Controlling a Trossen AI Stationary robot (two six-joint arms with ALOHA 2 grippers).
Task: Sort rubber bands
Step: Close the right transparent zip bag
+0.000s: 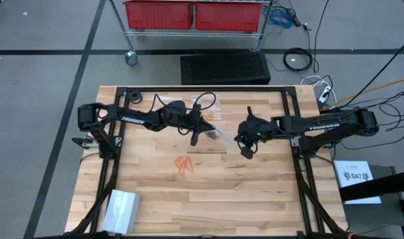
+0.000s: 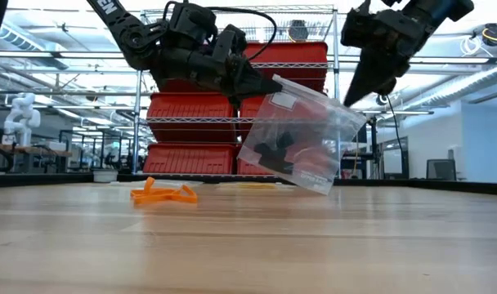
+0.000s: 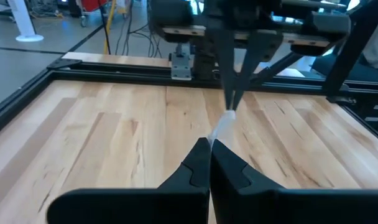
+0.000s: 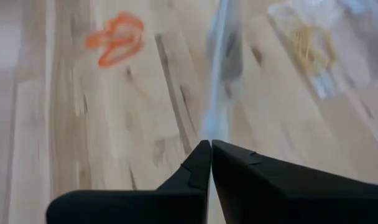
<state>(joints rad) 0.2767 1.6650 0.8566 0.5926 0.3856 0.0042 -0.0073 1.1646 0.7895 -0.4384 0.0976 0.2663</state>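
Note:
A clear plastic bag [image 2: 314,135] with black rubber bands [image 2: 277,149] inside hangs over the table's middle between my two grippers. My left gripper [image 2: 275,84] is shut on one upper corner. My right gripper [image 2: 349,102] is shut at the opposite upper corner. Orange rubber bands [image 1: 183,164] lie loose on the wood nearer the front edge. Pale yellowish rubber bands [image 4: 310,45] lie in another clear bag flat on the table farther back. My left gripper pinches the bag's upper corner [image 2: 281,82] between its two fingers, coming nearly level from the table's left. The bag hangs below the fingers, tilted, its lower edge [image 2: 314,186] close to the table. My right gripper pinches the bag's top edge at the opposite corner [image 4: 209,127], slanting down from the table's right. The edge runs away from the fingertips [image 3: 234,99] toward the left gripper.
A white folded thing [image 1: 122,209] lies at the near left corner. A black frame [image 1: 202,90] runs along the table's far edge and sides. Bare wood lies near the front edge. Red bins [image 2: 191,106] stand on a rack behind the table.

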